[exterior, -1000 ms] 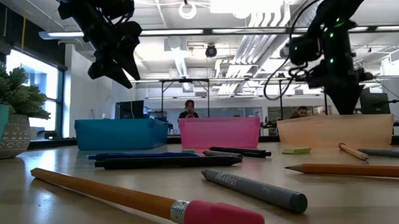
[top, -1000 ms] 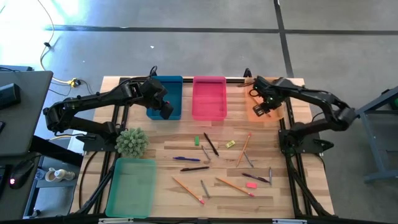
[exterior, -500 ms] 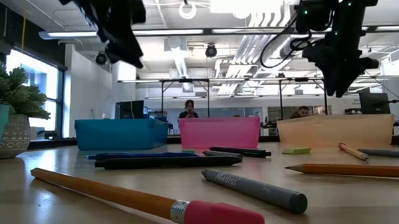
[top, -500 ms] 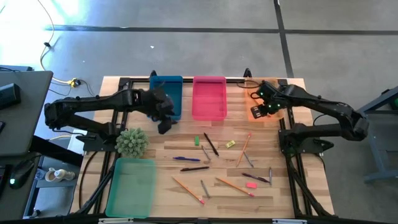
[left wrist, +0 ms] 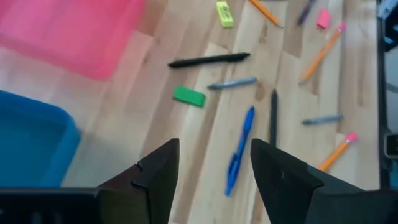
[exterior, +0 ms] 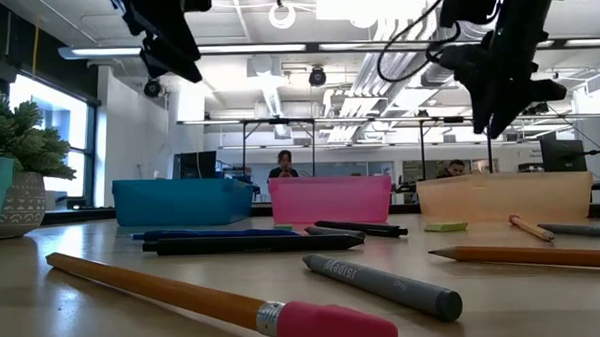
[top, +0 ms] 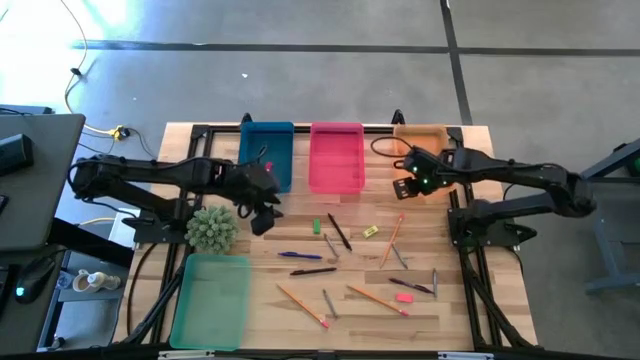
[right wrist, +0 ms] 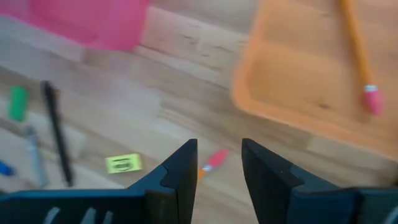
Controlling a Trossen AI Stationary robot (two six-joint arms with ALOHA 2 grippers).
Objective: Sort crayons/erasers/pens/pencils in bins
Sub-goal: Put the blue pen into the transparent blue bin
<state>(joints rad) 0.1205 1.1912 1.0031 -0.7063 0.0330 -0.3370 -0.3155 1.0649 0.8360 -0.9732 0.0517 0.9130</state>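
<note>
The counter carries four bins: blue, pink, orange partly hidden beneath the right arm, and green. One pencil lies in the orange bin. Loose pencils, pens, crayons and three erasers lie mid-counter, the thin sticks hard to count. The left claw hovers parted and empty over a blue pen; the right claw, parted and empty, hangs beside the orange bin.

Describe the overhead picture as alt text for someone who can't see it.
Seen from above, two dark robot arms reach over a wooden table, the left gripper and right gripper both open and empty, above scattered pencils, pens, crayons and erasers. A blue bin, pink bin and orange bin line the far edge; a green bin and potted plant sit left.
</note>
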